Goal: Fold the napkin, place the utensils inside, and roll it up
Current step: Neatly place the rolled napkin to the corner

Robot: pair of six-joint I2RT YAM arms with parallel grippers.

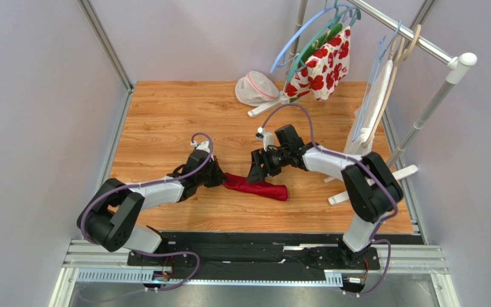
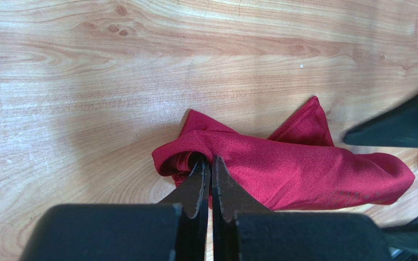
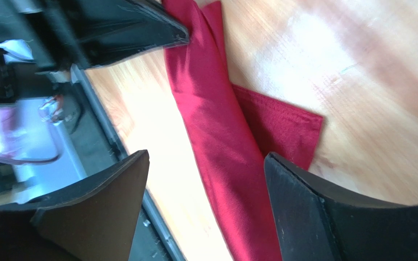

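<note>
Jaws pressed together, the left gripper (image 2: 210, 162) pinches the bunched end of the napkin (image 2: 287, 168), while the right gripper (image 3: 207, 157) hangs over the cloth's other half with its jaws spread wide, holding nothing. The napkin lies crumpled in a long, loose strip on the table (image 1: 165, 115), between the two arms and near the front edge, with one flat corner poking out from under the strip. The thin, soft fabric looks light and limp and will likely sag and slide on the smooth wood. The exposed corner or a hemmed edge looks a better hold than the rumpled middle. No utensil is in view.
</note>
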